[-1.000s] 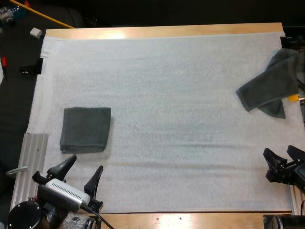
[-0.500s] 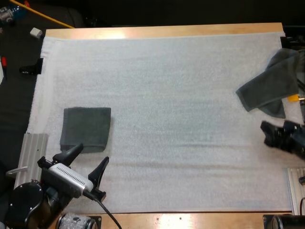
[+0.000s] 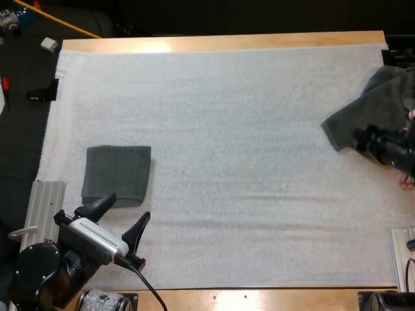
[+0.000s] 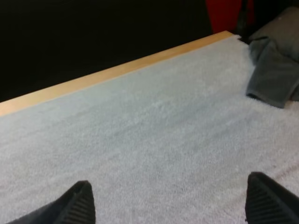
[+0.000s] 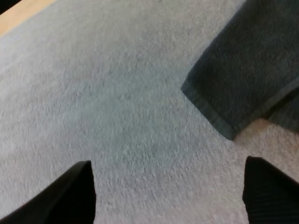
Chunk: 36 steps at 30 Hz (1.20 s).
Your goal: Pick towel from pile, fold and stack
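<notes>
A dark grey-green crumpled towel [image 3: 369, 113] lies at the mat's far right edge; its corner [image 5: 243, 70] hangs just ahead of my right gripper's fingers. My right gripper [image 3: 371, 140] stands open over the towel's near corner, touching nothing. A folded towel [image 3: 117, 175] lies flat at the mat's left. My left gripper [image 3: 123, 212] is open just in front of that folded towel, with bare mat between its fingers [image 4: 79, 205]. The crumpled towel [image 4: 273, 65] shows far off across the mat in the left wrist view.
A ribbed metal rail [image 3: 40, 217] lies left of the mat near my left arm. A second rail [image 3: 402, 249] sits at the near right. The white mat [image 3: 233, 129] is bare between the two towels. The table's wooden edge [image 3: 227, 43] runs along the far side.
My right gripper has travelled away from the near right edge toward the crumpled towel, now over its near corner. My left gripper shifted slightly forward toward the folded towel.
</notes>
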Tool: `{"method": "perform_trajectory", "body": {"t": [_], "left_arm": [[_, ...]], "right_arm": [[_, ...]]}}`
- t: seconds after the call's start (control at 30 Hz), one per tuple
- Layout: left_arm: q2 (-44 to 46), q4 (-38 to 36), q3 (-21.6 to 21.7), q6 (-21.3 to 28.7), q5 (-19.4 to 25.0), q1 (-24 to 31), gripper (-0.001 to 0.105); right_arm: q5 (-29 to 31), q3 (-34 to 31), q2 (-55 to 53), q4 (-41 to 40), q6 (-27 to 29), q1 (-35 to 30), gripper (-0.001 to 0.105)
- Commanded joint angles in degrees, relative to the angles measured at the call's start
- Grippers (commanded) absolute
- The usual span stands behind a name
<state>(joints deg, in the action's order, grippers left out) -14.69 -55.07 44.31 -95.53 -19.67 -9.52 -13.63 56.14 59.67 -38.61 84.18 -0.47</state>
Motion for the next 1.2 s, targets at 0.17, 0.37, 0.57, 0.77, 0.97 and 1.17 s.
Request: {"method": "perform_trajectory", "body": {"t": [0.17,0.37,0.57,0.77,0.97,1.17], "left_arm": [[-0.5,0.1,0.4,-0.7,-1.0,-0.3,0.065],[-0.5,0.1,0.3,-0.6,-0.9,-0.2,0.065],[-0.7,0.0,0.4,-0.8,-1.5,-0.2,0.065],[-0.7,-0.2,0.4,-1.2,-2.1,-0.2,0.065],[-0.7,-0.2,0.4,-1.3,-2.4,-0.2,0.065],[-0.6,-0.1,0.3,-1.2,-2.7,-0.2,0.065]], "right_arm": [[4.6,6.4,21.2,7.1,-12.0,0.4,0.065],[6.0,8.0,24.9,9.2,-15.0,0.2,0.064],[7.0,8.5,33.2,13.6,-19.5,0.3,0.063],[7.4,8.5,37.6,16.6,-22.2,0.3,0.06],[7.9,8.5,39.8,17.8,-22.9,0.4,0.056],[7.7,8.8,40.7,18.6,-22.9,0.5,0.055]]}}
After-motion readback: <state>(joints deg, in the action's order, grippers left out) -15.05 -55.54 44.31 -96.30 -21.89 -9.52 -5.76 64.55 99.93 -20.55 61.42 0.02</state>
